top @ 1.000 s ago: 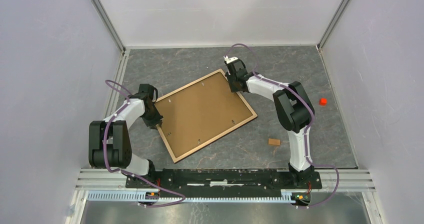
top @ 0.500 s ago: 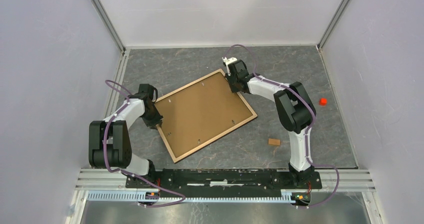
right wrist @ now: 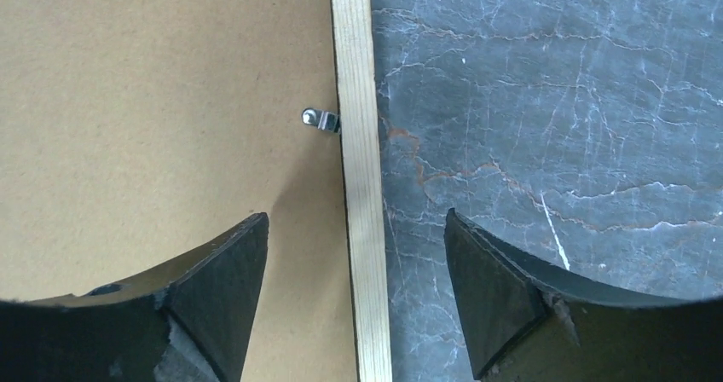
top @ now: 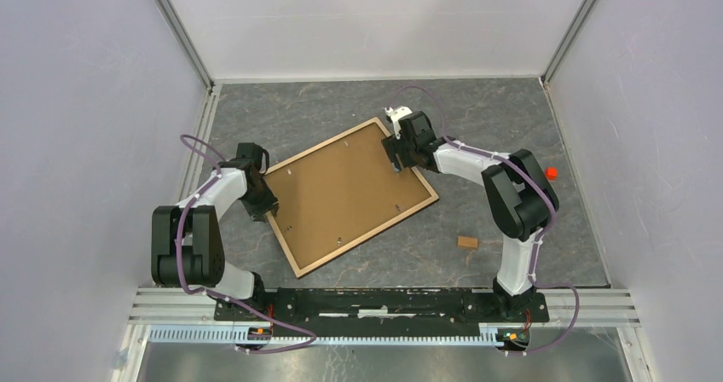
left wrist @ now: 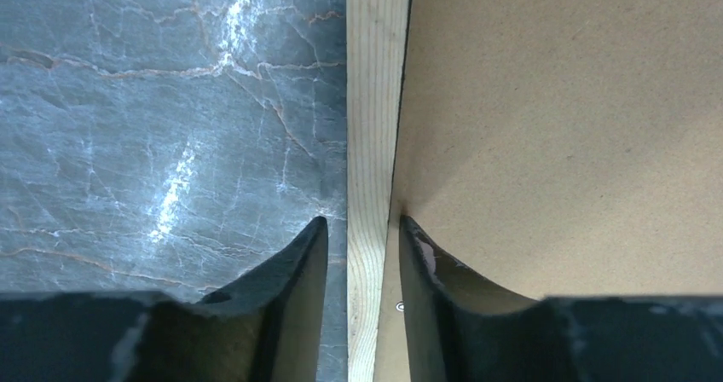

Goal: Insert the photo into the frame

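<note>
The frame [top: 367, 236] is looking stiff, light, fragile: left fingers [top: 263, 205] are straddling its rim, right fingers [top: 394, 159] gaping wide.

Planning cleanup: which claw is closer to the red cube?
Right. The right claw straddles the frame rim on the cube side; the left claw is at the opposite rim.
</note>
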Controlling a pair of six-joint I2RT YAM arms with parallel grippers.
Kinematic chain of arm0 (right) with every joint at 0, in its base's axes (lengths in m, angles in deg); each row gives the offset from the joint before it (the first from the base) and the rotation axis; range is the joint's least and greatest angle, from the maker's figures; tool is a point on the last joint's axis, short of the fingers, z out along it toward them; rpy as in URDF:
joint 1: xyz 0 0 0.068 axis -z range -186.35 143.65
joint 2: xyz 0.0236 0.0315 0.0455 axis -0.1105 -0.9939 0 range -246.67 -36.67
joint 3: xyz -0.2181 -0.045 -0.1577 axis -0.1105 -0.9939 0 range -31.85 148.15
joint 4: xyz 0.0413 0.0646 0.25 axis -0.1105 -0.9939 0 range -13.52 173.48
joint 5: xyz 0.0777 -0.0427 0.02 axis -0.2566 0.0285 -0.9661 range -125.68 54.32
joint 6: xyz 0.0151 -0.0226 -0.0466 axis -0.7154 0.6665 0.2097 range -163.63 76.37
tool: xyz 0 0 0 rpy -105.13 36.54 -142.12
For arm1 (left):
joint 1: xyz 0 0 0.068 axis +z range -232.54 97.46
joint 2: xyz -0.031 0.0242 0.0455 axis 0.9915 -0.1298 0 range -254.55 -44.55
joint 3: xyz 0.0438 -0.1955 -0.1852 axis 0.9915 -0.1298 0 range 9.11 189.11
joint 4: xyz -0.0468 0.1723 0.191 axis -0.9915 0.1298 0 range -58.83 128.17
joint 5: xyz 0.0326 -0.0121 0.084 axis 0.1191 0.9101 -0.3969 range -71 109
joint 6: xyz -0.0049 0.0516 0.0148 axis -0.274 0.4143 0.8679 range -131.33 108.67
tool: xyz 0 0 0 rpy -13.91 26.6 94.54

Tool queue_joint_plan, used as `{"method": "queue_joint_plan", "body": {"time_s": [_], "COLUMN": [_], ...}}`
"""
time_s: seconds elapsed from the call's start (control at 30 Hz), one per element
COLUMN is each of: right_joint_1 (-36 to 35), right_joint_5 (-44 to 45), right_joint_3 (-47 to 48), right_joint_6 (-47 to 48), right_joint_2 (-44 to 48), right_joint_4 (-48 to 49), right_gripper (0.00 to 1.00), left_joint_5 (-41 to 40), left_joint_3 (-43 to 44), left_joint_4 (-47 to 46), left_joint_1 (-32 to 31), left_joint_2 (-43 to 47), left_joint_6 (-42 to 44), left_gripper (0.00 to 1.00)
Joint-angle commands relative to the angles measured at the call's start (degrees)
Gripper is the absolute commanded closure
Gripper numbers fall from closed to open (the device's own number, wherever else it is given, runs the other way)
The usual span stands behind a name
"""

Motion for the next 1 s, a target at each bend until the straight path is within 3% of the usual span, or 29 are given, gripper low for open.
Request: {"method": "queue_joint_plan", "body": {"time_s": [0.0, 0.1, 0.27, 0.37, 0.63, 0.7, 0.97], "right_joint_1": [0.4, 0.6, 1.0, 1.3, 3.7, 3.3, -4.1], "right_joint_5": [-1.6, 3.6, 2.5, 0.1, -13.4, -16.2, -16.8], "right_joint_3": [-2.0, -2.0, -2.8, -5.3, -19.0, -26.0, -46.6], "right_joint_6": [-1.6, -6.7, -13.0, -16.8, -30.8, -35.7, -44.0], "right_joint_2": [4.8, 3.7, 2.2, 2.8, 7.1, 10.9, 25.3], "right_joint_4": [2.8, 2.1, 1.1, 3.1, 18.8, 25.8, 40.7], "right_gripper": [0.18, 0.23, 0.36, 0.38, 0.37, 0.37, 0.36], "left_joint_5": [-2.5, -1.3, 2.7, 2.4, 2.3, 3.7, 11.1], "left_joint_3": [0.7, 1.3, 3.2, 3.4, 9.1, 11.4, 28.3], "left_joint_4": [-3.0, -3.8, -3.7, -5.5, -7.5, -9.2, -14.7], "left_joint_1": [0.0, 0.0, 0.0, 0.0, 0.0, 0.0, 0.0], "left_joint_2": [0.9, -0.4, -6.1, -7.3, -12.5, -14.6, -25.9], "left_joint_6": [0.6, 0.6, -0.6, -2.9, -7.0, -7.5, -7.2], "left_gripper": [0.47, 0.39, 0.44, 0.45, 0.46, 0.47, 0.47]}}
